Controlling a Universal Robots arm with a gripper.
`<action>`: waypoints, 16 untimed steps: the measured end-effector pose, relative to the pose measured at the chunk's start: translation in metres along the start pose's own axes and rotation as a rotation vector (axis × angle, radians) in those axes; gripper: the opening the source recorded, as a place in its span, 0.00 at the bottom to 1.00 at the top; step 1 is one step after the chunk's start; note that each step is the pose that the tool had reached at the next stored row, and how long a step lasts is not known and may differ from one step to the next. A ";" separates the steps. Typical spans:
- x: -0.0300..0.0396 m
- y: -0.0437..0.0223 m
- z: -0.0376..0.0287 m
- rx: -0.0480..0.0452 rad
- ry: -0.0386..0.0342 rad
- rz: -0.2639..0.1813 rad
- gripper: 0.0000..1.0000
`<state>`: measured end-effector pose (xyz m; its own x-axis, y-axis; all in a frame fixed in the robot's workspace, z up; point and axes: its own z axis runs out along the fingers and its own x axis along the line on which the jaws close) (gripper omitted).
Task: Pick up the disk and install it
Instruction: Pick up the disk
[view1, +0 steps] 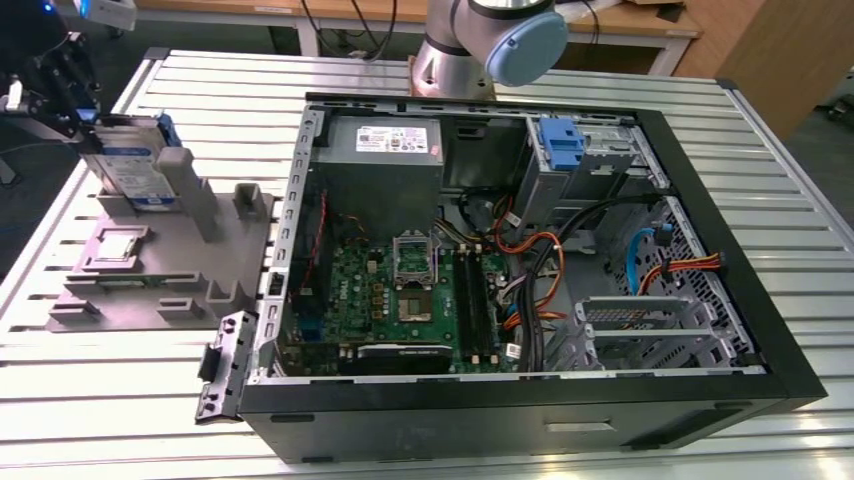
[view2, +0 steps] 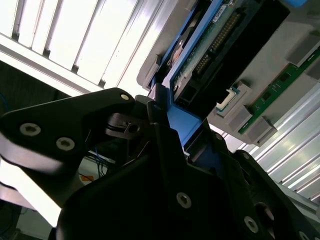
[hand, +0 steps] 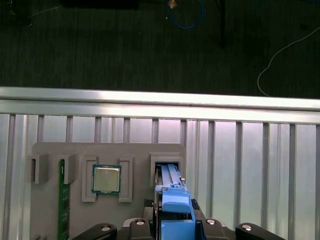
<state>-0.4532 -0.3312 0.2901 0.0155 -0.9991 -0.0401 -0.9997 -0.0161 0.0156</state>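
The disk (view1: 134, 165) stands upright on edge in a slot of the grey holder block (view1: 160, 270), at the exterior view's left. Its white-and-blue label faces the camera and a blue side rail (view1: 167, 135) runs along its far edge. My gripper (view1: 88, 138) comes in from the upper left and is shut on the disk's top end. In the second wrist view the black fingers (view2: 155, 120) clamp the blue rail (view2: 182, 127), with the disk's circuit side (view2: 215, 45) beyond. The first wrist view looks down the rail (hand: 172, 200) into the slot.
The open computer case (view1: 747, 300) lies at the exterior view's right, with a blue bracket (view1: 561, 145) in its drive bay and a grey power supply (view1: 387, 140). The holder block also carries a processor (hand: 106, 179) and a green memory stick (hand: 62, 200). The arm's base (view1: 481, 40) stands behind the case.
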 end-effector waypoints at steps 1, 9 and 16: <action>0.0000 0.0000 0.0003 -0.0001 0.0001 0.003 0.37; 0.0000 0.0000 0.0006 0.0006 -0.0002 0.004 0.44; 0.0000 0.0000 0.0005 0.0004 -0.0002 0.005 0.36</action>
<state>-0.4531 -0.3312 0.2896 0.0101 -0.9991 -0.0402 -0.9998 -0.0107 0.0154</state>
